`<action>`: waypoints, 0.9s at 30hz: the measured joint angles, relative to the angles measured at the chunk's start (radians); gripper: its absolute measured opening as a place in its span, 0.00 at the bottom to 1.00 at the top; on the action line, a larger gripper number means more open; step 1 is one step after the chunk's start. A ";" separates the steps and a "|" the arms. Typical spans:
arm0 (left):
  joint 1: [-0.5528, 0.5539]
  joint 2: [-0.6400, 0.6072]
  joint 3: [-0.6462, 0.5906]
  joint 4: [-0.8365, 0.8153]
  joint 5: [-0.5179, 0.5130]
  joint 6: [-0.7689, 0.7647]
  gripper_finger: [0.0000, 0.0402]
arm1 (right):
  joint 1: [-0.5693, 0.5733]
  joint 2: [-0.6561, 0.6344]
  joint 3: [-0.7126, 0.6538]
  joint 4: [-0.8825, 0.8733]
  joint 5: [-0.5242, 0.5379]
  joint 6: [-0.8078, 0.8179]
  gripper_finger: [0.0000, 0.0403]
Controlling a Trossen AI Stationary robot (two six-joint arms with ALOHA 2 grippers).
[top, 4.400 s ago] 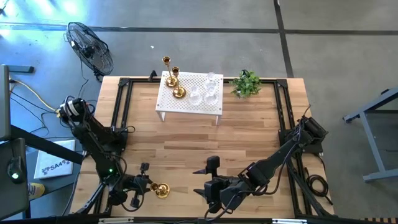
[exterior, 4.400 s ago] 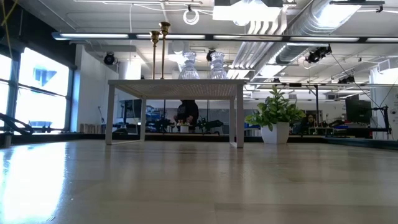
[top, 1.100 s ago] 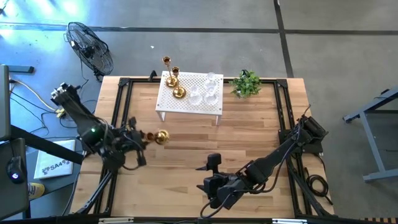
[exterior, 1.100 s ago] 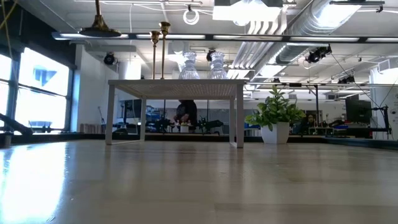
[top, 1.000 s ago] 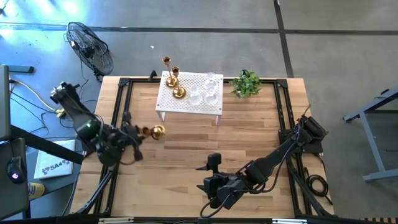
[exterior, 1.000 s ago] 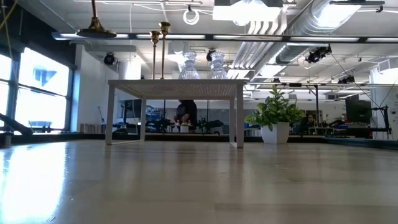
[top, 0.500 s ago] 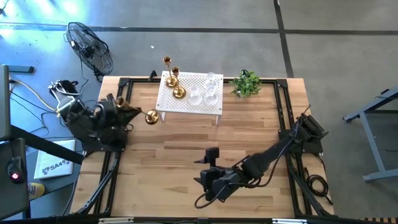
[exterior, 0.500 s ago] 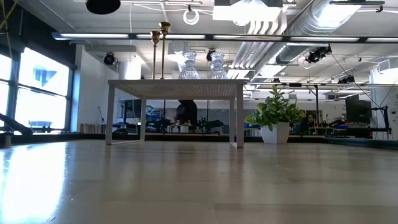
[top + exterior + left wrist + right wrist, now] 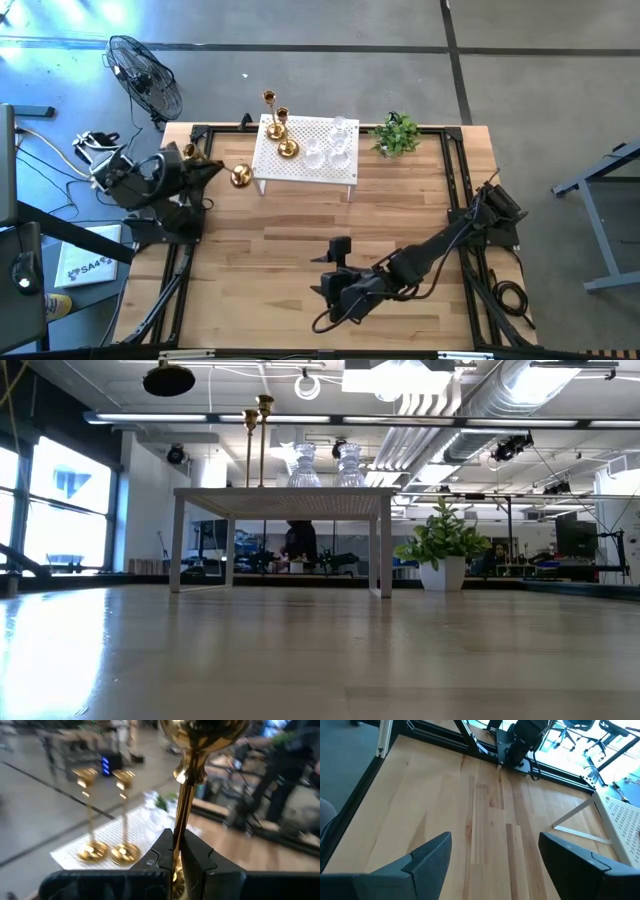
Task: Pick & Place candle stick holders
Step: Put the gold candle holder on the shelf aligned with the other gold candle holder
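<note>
While two slim gold candle stick holders point(image 9: 277, 125) and two clear glass ones point(image 9: 328, 145) stand on the white perforated stand point(image 9: 340, 171), the left gripper point(image 9: 176, 857) clamps a third gold holder point(image 9: 240, 178) beside it, unplaced, and the right gripper point(image 9: 495, 857) waits open.

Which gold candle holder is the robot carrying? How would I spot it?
Find the little white table at the far end of the wooden table. Just off its left edge, the left gripper is shut on a gold candle holder by its thin stem. The other two gold holders stand on the white table; this one hangs in the air.

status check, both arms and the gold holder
Left end effector shut on gold candle holder, airborne beside white stand. Right end effector open, well above table, empty. Nothing blocking.
</note>
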State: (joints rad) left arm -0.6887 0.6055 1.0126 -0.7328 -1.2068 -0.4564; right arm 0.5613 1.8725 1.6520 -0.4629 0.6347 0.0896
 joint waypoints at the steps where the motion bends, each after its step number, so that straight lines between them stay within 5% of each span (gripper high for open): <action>1: 0.023 0.005 -0.002 0.002 0.050 0.001 0.02 | 0.000 0.000 0.000 0.000 -0.001 0.000 0.72; 6: 0.169 0.066 -0.020 0.012 0.195 0.020 0.02 | 0.000 0.000 0.000 0.008 0.003 -0.001 0.72; 16: 0.623 0.184 -0.019 0.235 0.669 0.239 0.02 | -0.005 0.000 0.000 0.019 -0.005 0.007 0.72; 22: 0.909 0.198 -0.022 0.205 0.927 0.225 0.02 | 0.005 0.000 0.000 0.011 -0.031 0.015 0.72; 27: 1.038 0.214 -0.021 0.209 1.080 0.242 0.02 | 0.017 0.000 0.000 0.011 -0.026 0.019 0.72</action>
State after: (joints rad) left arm 0.3498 0.8190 0.9913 -0.5241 -0.1270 -0.2141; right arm 0.5787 1.8725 1.6516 -0.4515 0.6083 0.1081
